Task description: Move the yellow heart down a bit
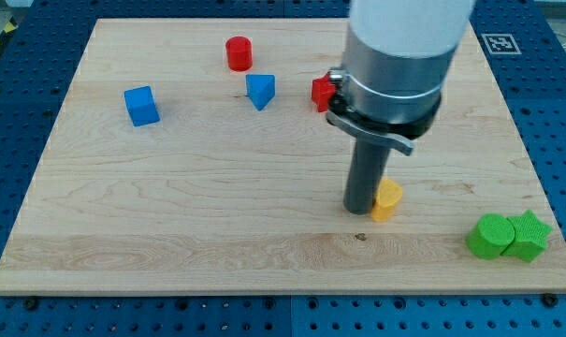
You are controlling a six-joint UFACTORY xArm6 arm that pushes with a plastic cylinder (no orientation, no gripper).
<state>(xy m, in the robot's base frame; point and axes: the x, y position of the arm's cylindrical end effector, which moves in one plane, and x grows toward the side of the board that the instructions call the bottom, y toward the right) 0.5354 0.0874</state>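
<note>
Pale matt wooden board (198,187), visible grain

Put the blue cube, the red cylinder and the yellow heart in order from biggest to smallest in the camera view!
1. Blue cube, looks biggest.
2. Red cylinder.
3. Yellow heart, but my rod hides part of it, with my tip right beside it on the view's left, so its place is unsure.

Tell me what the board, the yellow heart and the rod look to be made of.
Board: pale wood, by its grain lines and small dark knot; smooth, matte finish.
Yellow heart: probably painted wood or plastic; flat, uniform colour, no grain showing.
Rod: dark, faintly sheened, likely metal or plastic; I cannot tell which. My tip stands right against the heart's left side in the view.
</note>
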